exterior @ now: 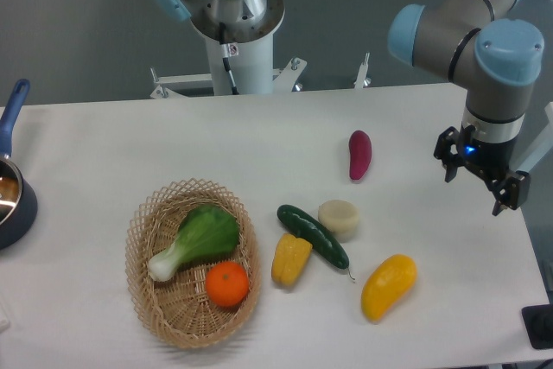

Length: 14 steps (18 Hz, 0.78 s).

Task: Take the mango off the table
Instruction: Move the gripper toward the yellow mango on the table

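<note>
At the right edge the gripper (482, 179) hangs with jaws spread wide, grasping nothing; the mango (388, 286) lies lower right on the table (104, 144).

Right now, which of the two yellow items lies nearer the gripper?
The mango, smooth and glossy, right of the cucumber; the ribbed corn lies left of it, farther from the gripper.
</note>
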Each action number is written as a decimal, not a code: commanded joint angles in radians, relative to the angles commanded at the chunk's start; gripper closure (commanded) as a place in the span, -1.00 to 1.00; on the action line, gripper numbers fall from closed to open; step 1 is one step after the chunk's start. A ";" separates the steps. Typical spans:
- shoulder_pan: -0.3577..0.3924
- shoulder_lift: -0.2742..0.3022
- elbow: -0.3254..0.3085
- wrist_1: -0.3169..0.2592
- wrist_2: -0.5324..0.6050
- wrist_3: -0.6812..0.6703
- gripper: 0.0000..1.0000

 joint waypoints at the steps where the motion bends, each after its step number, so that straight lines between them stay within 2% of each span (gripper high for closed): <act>1: 0.000 0.000 -0.005 0.000 0.000 0.002 -1.00; 6: -0.003 0.002 -0.014 0.005 -0.003 -0.005 -1.00; 9: 0.005 0.000 -0.040 0.008 -0.067 -0.012 -1.00; 11: 0.020 0.000 -0.070 0.040 -0.115 -0.020 -1.00; 14: 0.020 0.003 -0.091 0.084 -0.149 -0.136 -1.00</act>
